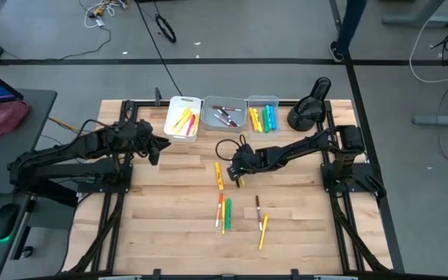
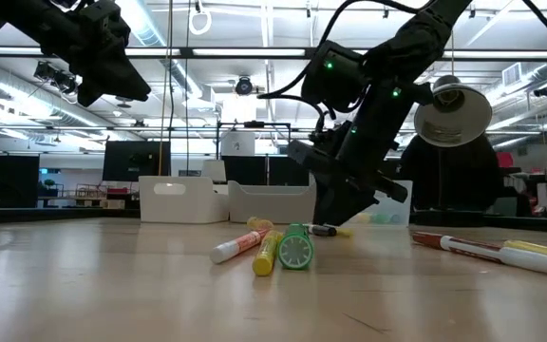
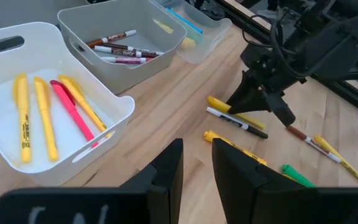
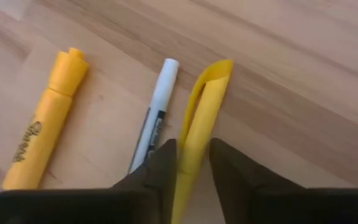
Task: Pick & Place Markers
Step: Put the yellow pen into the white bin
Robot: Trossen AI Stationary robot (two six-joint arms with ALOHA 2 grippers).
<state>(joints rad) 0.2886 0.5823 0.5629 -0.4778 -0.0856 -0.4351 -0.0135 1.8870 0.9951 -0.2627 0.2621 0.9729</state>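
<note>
**Right end effector down on a yellow pen at bench centre**

Right arm reaches left across the bench [image 1: 169,233], wrist pitched down. Right end effector [image 4: 188,158] sits low over the wood, fingers narrow, a yellow pen [image 4: 197,118] between them; whether the pads press it, cannot tell. Just beside that pen lie a white-barrelled marker [image 4: 154,118] and a yellow highlighter [image 4: 45,124].

Left arm is held raised at the far left, left end effector [image 3: 194,168] narrowly open, holding nothing, above bare wood to the left of and nearer than the white bin [image 1: 183,118].

Loose markers [image 1: 224,211] lie in a cluster nearer than the right end effector; others fill the three bins on the far edge: yellow and pink in the white bin, dark and red in the middle bin [image 1: 224,115], yellow, green and blue in the right bin [image 1: 263,117].
</note>
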